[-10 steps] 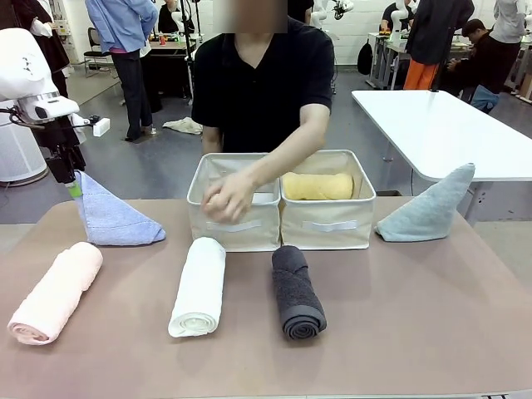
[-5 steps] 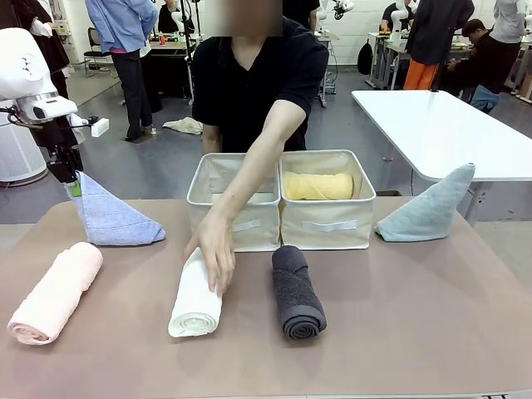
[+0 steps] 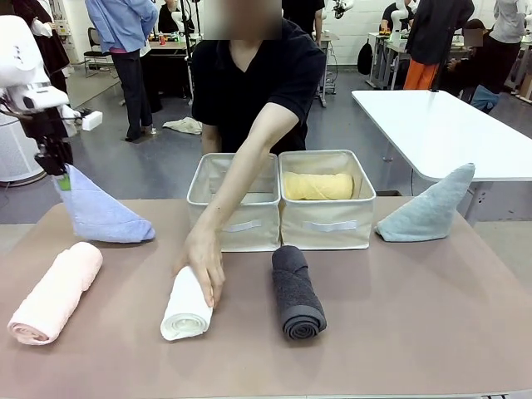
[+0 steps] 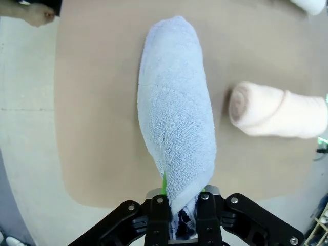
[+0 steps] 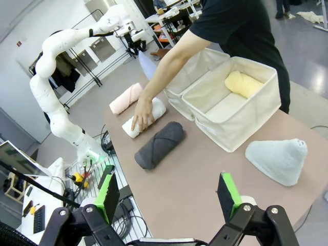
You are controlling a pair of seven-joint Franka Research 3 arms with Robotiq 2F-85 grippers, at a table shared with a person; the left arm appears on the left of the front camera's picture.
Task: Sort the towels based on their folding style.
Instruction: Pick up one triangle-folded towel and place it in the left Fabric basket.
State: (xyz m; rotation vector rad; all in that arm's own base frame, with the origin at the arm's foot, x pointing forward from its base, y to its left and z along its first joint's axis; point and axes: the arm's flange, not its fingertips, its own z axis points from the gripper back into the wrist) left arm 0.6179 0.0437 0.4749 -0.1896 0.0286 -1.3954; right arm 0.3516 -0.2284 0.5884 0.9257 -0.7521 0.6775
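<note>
Periwinkle blue terry, the triangle-fold towel [image 3: 101,214] sits at the upper left of the front view. Its peak is pinched between the closed fingers of the left gripper [image 3: 63,179], and its base touches the brown table [image 3: 399,332]. At the bottom of its own wrist view, the right gripper [image 5: 169,197] gapes wide and holds nothing. A person's hand [image 3: 204,262] lies on the white roll [image 3: 184,312] at centre-left. The pink roll [image 3: 56,291] lies at lower left and the dark grey roll [image 3: 297,293] at centre. The yellow roll [image 3: 317,185] is inside the right-hand cream bin [image 3: 328,229], and the pale teal-grey triangle [image 3: 428,208] stands at the right.
</note>
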